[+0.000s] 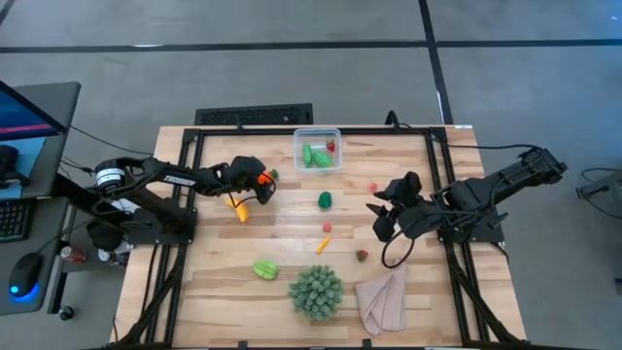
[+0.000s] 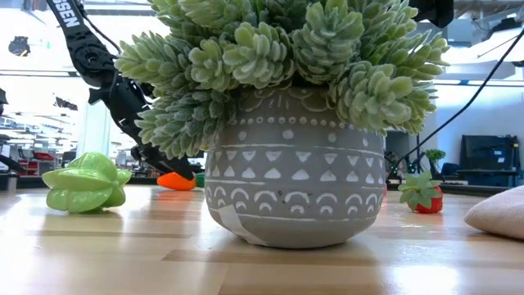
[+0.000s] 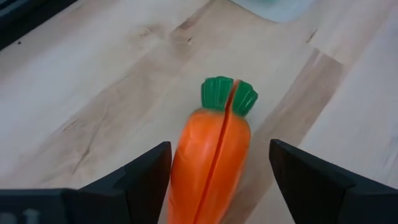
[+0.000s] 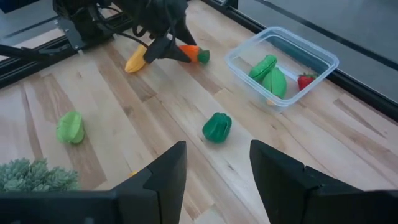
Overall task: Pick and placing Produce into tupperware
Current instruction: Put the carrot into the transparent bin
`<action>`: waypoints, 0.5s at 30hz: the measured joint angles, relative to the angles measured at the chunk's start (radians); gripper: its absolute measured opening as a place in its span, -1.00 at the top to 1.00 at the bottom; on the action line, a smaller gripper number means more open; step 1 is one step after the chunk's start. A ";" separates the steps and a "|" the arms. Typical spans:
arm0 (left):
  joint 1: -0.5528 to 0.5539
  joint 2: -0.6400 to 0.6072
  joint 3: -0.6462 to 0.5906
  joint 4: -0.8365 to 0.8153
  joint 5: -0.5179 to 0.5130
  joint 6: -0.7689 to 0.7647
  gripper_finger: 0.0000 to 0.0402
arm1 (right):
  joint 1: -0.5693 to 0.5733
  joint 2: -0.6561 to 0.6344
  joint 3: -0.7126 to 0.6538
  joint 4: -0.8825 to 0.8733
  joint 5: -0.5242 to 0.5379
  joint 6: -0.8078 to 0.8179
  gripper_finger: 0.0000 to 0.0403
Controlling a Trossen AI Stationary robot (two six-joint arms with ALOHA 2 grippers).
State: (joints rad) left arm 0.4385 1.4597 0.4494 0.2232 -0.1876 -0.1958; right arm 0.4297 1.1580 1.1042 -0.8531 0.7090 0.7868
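Carrot (image 3: 211,165), orange with green top, lies on the wood between the spread fingers of the left gripper (image 1: 260,187) in the upper left of the high view, not yet clamped; best closed squarely across its thick middle, lifted clear of the banana (image 1: 236,205), then carried right to the tupperware (image 1: 318,151) at upper centre. Right gripper (image 1: 381,218) waits open at centre right

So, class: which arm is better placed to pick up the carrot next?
Left. Its open gripper already straddles the carrot, while the right gripper waits across the table.
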 joint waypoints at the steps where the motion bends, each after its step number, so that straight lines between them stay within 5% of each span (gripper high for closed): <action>1: 0.000 0.000 0.000 -0.003 0.002 0.012 -0.26 | 0.000 0.000 0.000 0.000 0.000 0.000 0.16; 15: 0.000 0.000 0.000 -0.066 0.021 0.058 -0.21 | 0.000 0.000 0.000 -0.004 0.000 -0.001 0.16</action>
State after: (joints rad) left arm 0.4385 1.4597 0.4496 0.1571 -0.1661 -0.1379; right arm 0.4297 1.1580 1.1042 -0.8575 0.7088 0.7860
